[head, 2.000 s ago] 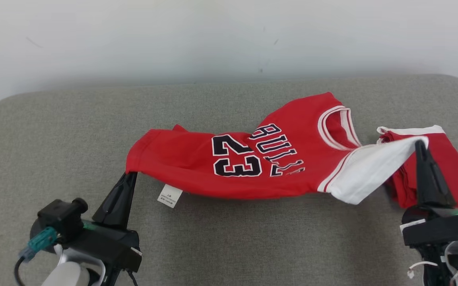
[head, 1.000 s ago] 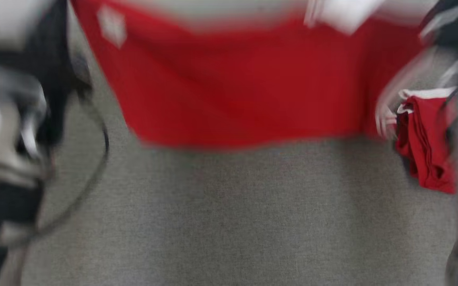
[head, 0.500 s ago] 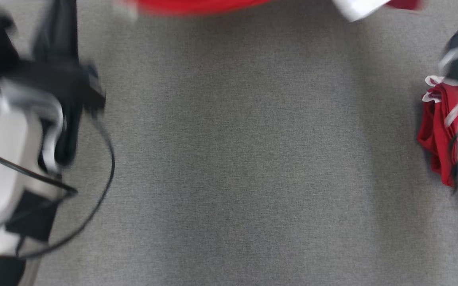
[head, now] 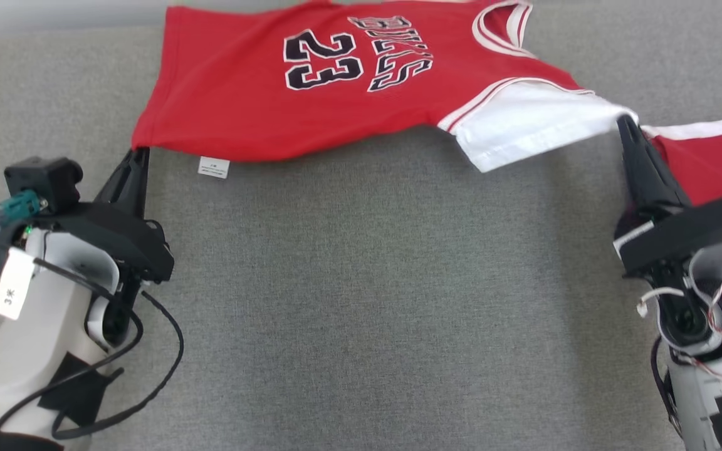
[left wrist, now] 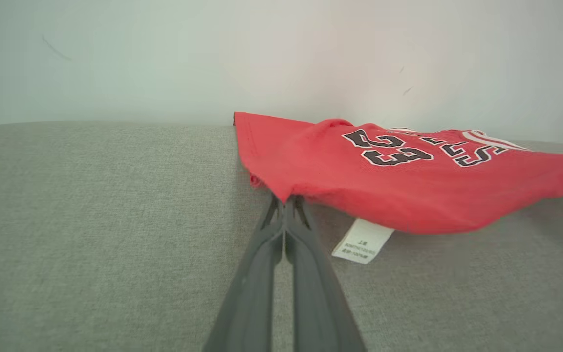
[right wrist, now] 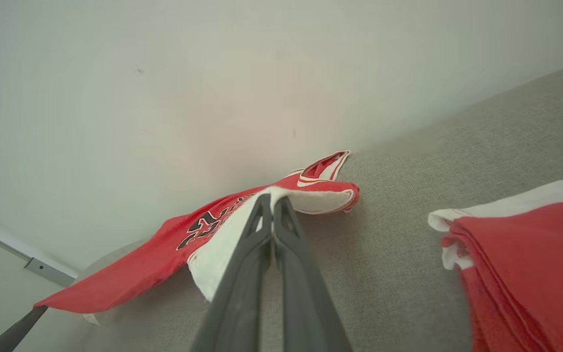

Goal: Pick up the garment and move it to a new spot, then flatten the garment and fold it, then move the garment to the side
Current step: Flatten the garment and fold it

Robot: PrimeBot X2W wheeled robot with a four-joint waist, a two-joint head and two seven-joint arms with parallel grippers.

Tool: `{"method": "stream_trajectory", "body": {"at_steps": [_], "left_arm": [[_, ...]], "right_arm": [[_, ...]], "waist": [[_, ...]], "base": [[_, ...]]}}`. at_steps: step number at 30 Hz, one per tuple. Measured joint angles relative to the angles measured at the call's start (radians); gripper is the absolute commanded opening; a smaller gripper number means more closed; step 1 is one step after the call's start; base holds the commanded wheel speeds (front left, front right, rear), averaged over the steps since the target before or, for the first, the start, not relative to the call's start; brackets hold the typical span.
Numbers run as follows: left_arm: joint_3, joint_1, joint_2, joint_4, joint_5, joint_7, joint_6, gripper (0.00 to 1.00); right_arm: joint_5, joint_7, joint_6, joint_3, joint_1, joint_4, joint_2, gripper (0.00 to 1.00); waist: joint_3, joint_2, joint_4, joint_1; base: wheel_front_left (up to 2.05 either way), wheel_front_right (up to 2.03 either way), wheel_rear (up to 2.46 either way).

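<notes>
Pinched hem corner of jersey (head: pixel 273 106) in left hand (head: pixel 140 152), white sleeve tip in right hand (head: pixel 623 122); looked soft, light, best held by edges.

The garment (head: pixel 348 106) was soft, matt red cloth in a fine knit. Its sleeve (head: pixel 524 125) was the same dull weave in white, and the lettering (head: pixel 326 59) lay flat and smooth on it. The care label (head: pixel 214 167) looked like thin woven tape, though it was too small to be sure. The table (head: pixel 361 300) wore a coarse, matt grey woven fabric. The left gripper (head: pixel 140 152) and right gripper (head: pixel 622 121) had dark matt plastic fingers. At the lower left of the head view, the left forearm (head: pixel 35 351) shell was smooth, faintly glossy white plastic.
</notes>
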Motion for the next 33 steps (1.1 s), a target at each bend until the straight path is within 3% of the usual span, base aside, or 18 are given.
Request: {"method": "stream_trajectory", "body": {"at_steps": [8,18,25,33], "left_arm": [[-0.001,0.15,-0.014,0.049,-0.034,-0.041,-0.01,0.0],[-0.008,0.374,0.007,0.045,-0.045,-0.081,-0.01,0.0],[-0.013,0.468,0.009,0.001,-0.051,-0.092,-0.009,0.0],[0.0,0.56,0.017,-0.05,-0.053,-0.1,0.036,0.0]], "right_arm": [[0.0,0.003,0.009,-0.012,0.207,-0.086,-0.008,0.0],[0.011,0.093,0.013,0.005,0.502,-0.213,-0.024,0.0],[0.011,0.172,-0.01,0.014,0.64,-0.263,-0.048,0.0],[0.035,0.251,-0.019,0.031,0.721,-0.311,-0.064,0.0]], "waist": [[-0.092,0.0,0.006,-0.0001],[-0.217,-0.0002,0.02,-0.0003],[-0.261,-0.0002,0.022,-0.0002],[-0.266,-0.0002,0.014,-0.0001]], "base": [[0.0,0.0,0.0],[0.0,0.0,0.0],[0.0,0.0,0.0],[0.0,0.0,0.0]]}}
